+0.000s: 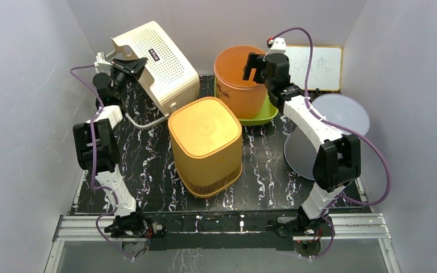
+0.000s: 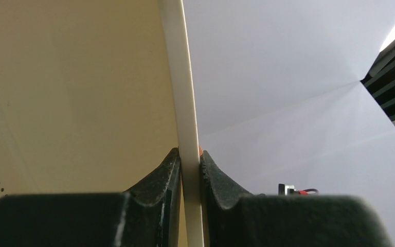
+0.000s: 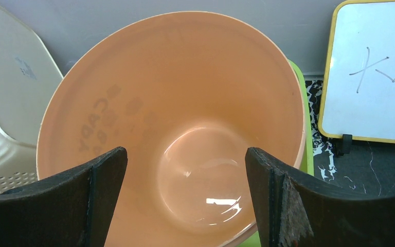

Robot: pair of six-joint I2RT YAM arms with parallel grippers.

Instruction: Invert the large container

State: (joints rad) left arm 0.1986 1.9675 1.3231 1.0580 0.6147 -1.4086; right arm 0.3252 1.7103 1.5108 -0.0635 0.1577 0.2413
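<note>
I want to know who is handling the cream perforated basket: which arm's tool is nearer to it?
Left. The left tool is shut on the rim of the cream basket; the right tool stands open over the orange bucket, apart from the basket.

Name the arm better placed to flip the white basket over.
Left. The left gripper is shut on the rim of the white basket, which sits tilted. The right gripper hangs open over the orange bucket, apart from the basket.
</note>
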